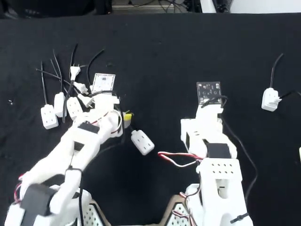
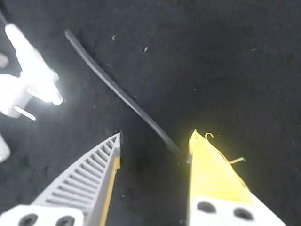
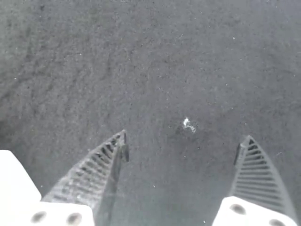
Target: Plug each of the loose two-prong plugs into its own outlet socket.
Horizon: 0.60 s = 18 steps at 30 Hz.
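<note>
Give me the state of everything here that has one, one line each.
Left gripper: open, over a black cable.
Right gripper: open, holding nothing.
Plug: loose on the table, prongs bare.
Middle socket: lying alone, no plug in it.
Far socket: cannot tell whether a plug is in.
</note>
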### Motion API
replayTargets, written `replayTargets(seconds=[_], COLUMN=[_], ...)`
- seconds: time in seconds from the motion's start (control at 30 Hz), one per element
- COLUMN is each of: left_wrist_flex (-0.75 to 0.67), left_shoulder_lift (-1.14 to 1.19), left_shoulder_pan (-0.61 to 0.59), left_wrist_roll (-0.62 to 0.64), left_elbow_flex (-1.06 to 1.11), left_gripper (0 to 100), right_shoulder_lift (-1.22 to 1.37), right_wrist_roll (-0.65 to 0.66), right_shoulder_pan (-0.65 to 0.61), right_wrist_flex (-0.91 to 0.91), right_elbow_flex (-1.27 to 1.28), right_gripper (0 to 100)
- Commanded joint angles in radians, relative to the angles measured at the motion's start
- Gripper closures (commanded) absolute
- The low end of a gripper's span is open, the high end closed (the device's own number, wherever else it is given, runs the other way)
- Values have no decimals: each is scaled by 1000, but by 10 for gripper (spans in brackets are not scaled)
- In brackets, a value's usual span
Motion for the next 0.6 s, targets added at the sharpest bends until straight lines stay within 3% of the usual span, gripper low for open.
replayTargets(seconds=[0.0,0.1,0.3,0.57], left_wrist_flex=[-11,112,497,681], left_shoulder_lift=[124,199,196,15], left_shoulder_pan=[-19,-65,-176,-203], left_wrist_roll=[75,95,94,86], left_elbow_flex=[-136,-220,-344,-302], left_gripper=[770,770,770,770], right_shoulder_lift=[-31,-31,-31,-31], right_wrist_roll=[-8,-8,-8,2], right_shoulder_pan=[18,18,18,-44], right_wrist_flex=[-23,-23,-23,-12], right_elbow_flex=[-48,-45,-48,-42], right_gripper=[652,652,652,652])
